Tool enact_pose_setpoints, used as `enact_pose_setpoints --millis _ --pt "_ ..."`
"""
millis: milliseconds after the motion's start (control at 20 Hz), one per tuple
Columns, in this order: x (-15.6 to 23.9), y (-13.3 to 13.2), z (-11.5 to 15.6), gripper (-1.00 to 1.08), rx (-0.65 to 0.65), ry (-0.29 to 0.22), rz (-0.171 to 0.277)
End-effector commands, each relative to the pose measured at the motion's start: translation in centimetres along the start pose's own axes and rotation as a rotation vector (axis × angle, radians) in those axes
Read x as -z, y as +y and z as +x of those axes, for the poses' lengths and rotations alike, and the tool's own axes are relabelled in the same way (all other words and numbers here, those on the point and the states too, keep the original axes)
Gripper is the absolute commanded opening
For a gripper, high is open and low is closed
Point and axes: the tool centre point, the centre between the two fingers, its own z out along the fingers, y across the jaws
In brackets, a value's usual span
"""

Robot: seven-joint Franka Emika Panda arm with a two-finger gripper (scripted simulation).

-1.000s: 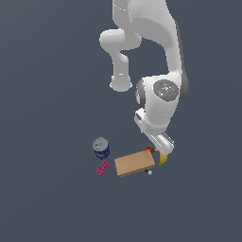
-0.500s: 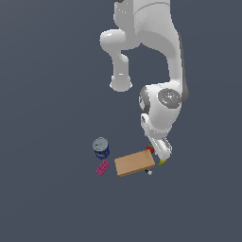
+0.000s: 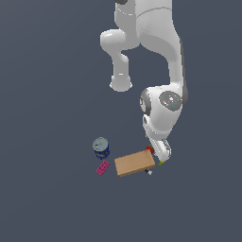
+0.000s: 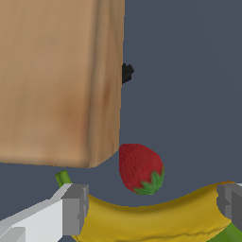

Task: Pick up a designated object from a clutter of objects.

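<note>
The designated object, a small red strawberry (image 4: 140, 168) with a green cap, lies on the floor between the corner of the tan flat box (image 4: 56, 80) and the yellow banana (image 4: 151, 218). My gripper (image 4: 152, 205) is open, and its grey fingertips (image 4: 74, 209) stand wide apart over the banana, just short of the strawberry. In the exterior view the hand (image 3: 160, 151) hangs low over the clutter's right end. There the strawberry (image 3: 150, 150) shows small and red beside the box (image 3: 134, 163).
A blue-grey can (image 3: 100, 147) and a pink block (image 3: 102, 168) lie to the exterior view's left of the box. A small black thing (image 4: 126, 73) pokes out by the box's edge. A bit of green (image 4: 232, 233) shows past the banana's end.
The arm has come down toward the clutter. The hand now sits lower and covers most of the banana and the green item at the box's right end.
</note>
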Motion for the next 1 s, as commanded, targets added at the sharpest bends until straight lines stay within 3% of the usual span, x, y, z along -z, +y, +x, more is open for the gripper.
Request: enact_pose_setpoints --millis 0,850,900,950 --pt "0.0 0.0 0.0 1.00 0.000 0.000 0.000" --pt "-5.1 0.0 0.0 1.00 -0.005 0.001 0.001" --pt "-5.1 0.0 0.0 -1.00 -0.005 0.001 0.001" --pt "-5.1 0.0 0.0 -1.00 -0.005 0.001 0.001"
